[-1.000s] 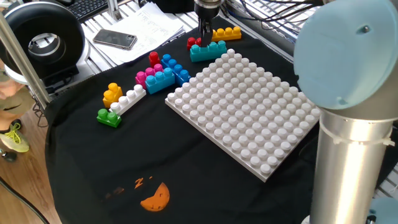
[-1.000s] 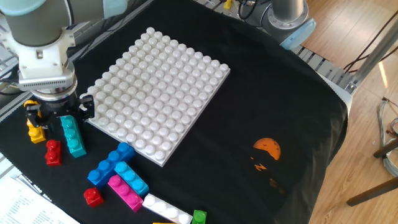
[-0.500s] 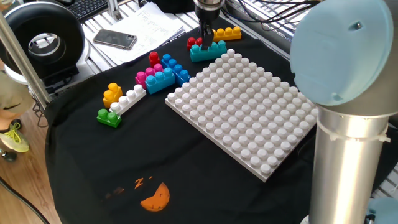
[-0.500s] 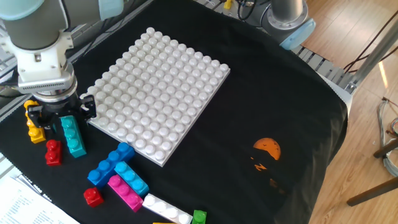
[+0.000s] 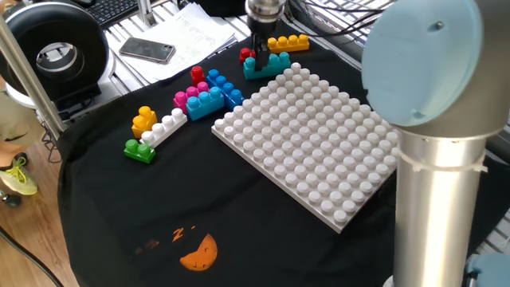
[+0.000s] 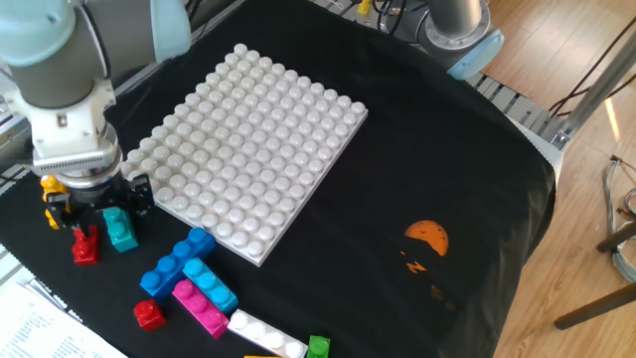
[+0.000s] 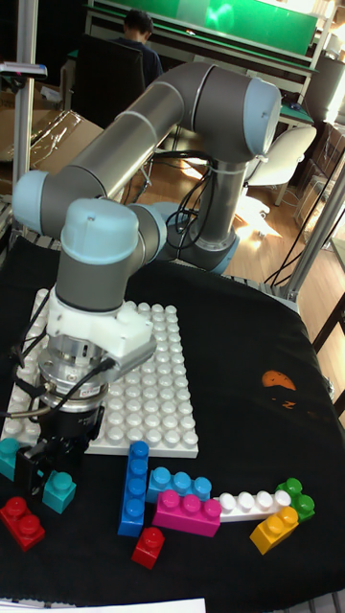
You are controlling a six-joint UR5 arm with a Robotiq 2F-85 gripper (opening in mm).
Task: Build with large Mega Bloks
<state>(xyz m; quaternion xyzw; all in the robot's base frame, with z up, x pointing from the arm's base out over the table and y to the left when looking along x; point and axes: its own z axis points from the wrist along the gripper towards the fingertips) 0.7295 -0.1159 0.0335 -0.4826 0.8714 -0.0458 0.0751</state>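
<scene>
My gripper is low over a long teal Mega Blok that lies on the black cloth beside the baseplate's corner. Its fingers straddle the brick's middle and still look spread, so it is open. In the tall fixed view the gripper hides the brick's middle, and teal ends show on both sides. The one fixed view has the gripper on the teal brick. A red brick and a yellow brick lie close by.
The white studded baseplate fills the centre. A cluster of blue and pink bricks lies to its left, with white, orange-yellow and green bricks further out. A phone and papers lie beyond the cloth.
The gripper has come down onto the teal brick and now covers more of it. The bricks have not shifted.
</scene>
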